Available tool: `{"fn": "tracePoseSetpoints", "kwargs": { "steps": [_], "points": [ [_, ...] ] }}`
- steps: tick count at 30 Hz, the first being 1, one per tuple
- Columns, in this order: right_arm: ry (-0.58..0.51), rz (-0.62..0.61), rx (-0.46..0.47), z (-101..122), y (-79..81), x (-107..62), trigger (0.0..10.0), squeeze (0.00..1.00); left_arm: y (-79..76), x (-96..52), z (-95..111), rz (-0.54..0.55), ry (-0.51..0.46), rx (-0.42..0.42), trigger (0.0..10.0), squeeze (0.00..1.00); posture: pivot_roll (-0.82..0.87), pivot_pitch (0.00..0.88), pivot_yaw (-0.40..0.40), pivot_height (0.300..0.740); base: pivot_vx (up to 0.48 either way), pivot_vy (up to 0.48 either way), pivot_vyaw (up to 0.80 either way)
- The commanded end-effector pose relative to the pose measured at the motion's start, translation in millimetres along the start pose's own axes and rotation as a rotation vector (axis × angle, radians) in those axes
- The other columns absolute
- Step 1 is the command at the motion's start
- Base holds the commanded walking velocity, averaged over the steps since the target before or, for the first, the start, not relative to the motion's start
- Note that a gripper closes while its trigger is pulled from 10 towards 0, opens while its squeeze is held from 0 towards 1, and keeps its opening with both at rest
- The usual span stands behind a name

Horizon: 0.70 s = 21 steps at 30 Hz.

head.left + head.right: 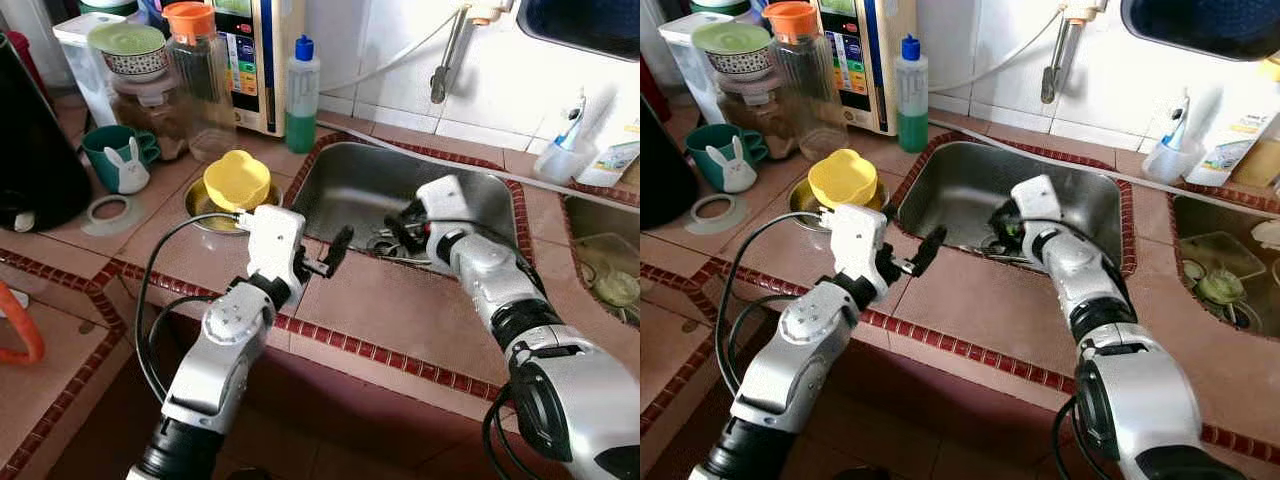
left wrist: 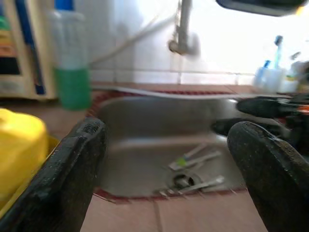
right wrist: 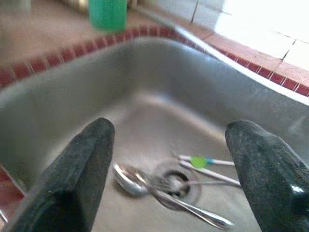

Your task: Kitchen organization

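Observation:
A steel sink is set in the tiled counter. Around its drain lie a spoon, a fork and a utensil with a green mark. My right gripper reaches down into the sink, open, a little above the cutlery and touching none of it. My left gripper hovers open over the counter at the sink's front left corner, holding nothing. A yellow bowl sits in a metal bowl just left of the sink.
A green detergent bottle stands behind the sink's left corner, with the tap above. A teal rabbit mug, jars and a black appliance crowd the left counter. A second basin lies at the right.

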State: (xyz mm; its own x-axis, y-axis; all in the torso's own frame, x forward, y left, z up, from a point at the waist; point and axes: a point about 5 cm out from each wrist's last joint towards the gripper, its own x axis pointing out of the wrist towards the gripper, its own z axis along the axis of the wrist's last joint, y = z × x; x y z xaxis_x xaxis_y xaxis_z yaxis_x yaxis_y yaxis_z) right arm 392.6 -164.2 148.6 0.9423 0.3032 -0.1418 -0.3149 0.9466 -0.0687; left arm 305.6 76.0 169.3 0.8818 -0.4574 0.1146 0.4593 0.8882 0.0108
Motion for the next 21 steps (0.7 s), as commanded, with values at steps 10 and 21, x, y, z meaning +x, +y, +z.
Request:
{"fn": "tracePoseSetpoints", "kwargs": {
  "steps": [10, 21],
  "points": [
    [-0.206, -0.008, 0.307, 12.3, 15.4, -26.5, 10.0, 1.0, 26.9, 15.8, 5.5, 0.143, -0.018, 0.038, 10.0, 0.0, 0.13, 0.002, -0.037, 0.74, 0.0, 0.0, 0.0],
    [-0.264, -0.043, 0.387, 19.6, 34.1, -60.8, 10.0, 0.0, 69.0, 14.4, 6.5, 0.373, -0.015, 0.072, 10.0, 0.0, 0.11, 0.0, -0.035, 0.74, 0.0, 0.0, 0.0]
  ]
}}
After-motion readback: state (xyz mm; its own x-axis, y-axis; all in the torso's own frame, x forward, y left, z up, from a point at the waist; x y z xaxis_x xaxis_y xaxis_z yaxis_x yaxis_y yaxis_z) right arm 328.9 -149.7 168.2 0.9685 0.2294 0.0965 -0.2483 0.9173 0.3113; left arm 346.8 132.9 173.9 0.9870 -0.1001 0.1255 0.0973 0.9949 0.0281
